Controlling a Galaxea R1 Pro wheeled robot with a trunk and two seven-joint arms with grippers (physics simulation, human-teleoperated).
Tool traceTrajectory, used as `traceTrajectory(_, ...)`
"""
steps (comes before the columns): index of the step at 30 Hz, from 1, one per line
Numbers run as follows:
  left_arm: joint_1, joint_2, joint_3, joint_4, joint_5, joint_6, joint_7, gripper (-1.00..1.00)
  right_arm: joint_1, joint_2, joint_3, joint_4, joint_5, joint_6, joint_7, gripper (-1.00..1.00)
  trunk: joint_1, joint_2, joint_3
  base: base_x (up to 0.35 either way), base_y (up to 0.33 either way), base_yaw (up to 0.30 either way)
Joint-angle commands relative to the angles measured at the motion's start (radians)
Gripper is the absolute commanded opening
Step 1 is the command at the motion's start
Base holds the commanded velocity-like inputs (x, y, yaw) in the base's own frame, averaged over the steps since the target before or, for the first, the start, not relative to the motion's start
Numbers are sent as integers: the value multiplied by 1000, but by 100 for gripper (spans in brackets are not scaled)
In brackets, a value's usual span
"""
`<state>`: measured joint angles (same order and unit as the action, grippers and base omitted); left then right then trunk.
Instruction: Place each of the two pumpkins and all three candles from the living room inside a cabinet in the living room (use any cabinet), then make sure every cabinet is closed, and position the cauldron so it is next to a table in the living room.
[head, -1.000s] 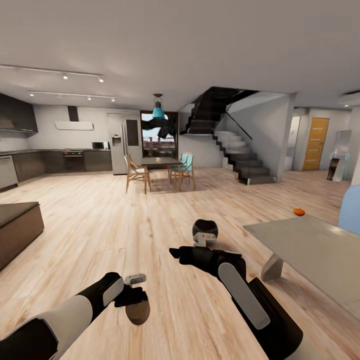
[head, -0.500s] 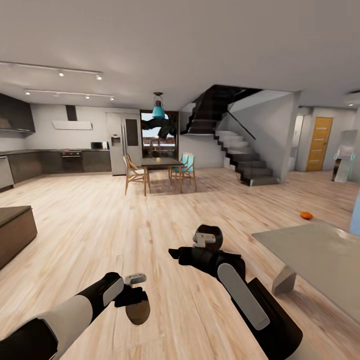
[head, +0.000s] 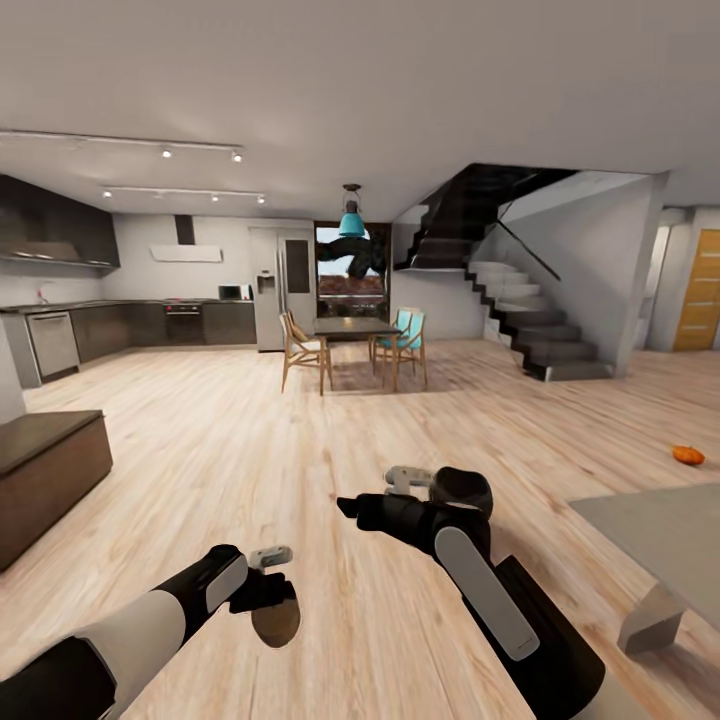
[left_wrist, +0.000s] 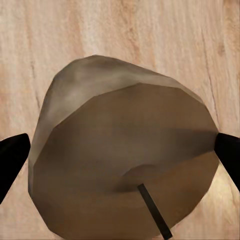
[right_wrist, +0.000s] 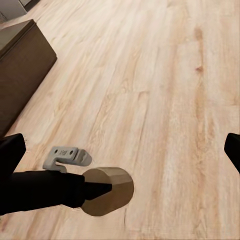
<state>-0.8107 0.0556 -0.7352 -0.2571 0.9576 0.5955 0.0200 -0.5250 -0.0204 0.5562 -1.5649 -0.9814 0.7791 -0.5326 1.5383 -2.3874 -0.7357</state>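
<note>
Left pincer (left_wrist: 120, 155) clamping candle (left_wrist: 125, 160), head view adds pumpkin (head: 688, 454), table (head: 670, 530)

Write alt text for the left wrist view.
A grey-brown candle with a short dark wick is seen end-on, clamped between the left gripper's two black fingertips. Pale wooden floor lies behind it.

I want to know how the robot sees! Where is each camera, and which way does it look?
Head view: up on the head, looking forward and down over both arms to the pumpkin and table.
Left wrist view: by the left gripper, facing the candle it holds.
Right wrist view: by the right gripper, facing the floor and cabinet.
All three show that candle.
</note>
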Motion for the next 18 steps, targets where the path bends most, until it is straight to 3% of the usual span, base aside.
traceTrajectory(1, -1, 1, -4, -2, 6, 3, 3, -100, -1, -1, 2, -1, -9, 0, -10, 100, 0, -1, -1, 336, 49, 277)
traceTrajectory(12, -1, 0, -4, -2, 6, -1, 3, -100, -1, 0, 3, -3, -10, 0, -10, 100, 0, -1, 3, 336, 10, 275)
traceTrajectory(18, -1, 1, -4, -2, 6, -2, 3, -100, -1, -1, 3, -3, -9, 0, -9, 100, 0, -1, 3, 336, 0, 96)
